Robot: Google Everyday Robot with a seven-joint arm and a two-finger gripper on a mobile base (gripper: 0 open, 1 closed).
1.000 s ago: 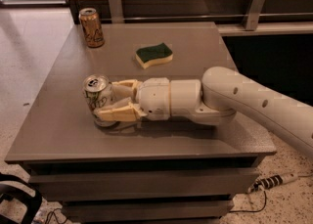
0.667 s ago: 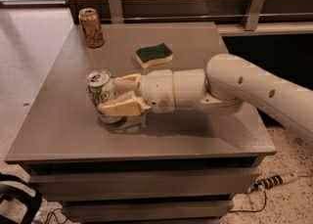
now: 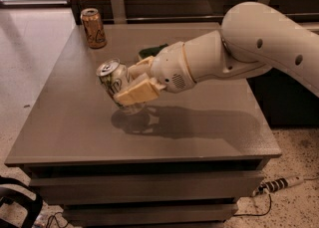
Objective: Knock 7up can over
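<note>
Tipping under way

We saw the gripper (image 3: 125, 84) pinching the 7up can (image 3: 113, 78), tilted leftward over the middle of the table (image 3: 199, 122). We judged it best to release low and nudge sideways. Green marks showed, but no writing was legible, nor on the brown can (image 3: 93, 28)

Can: we saw the 7up can (image 3: 113, 78), slim and silver-white with green markings, its silver top and pull tab showing.
Pose: it was tilted, top leaning up and left.
Place: left-middle of the desk (image 3: 209, 122); we could not tell whether its base touched.
Hold: the hand (image 3: 124, 85) was clasped around it.
</note>
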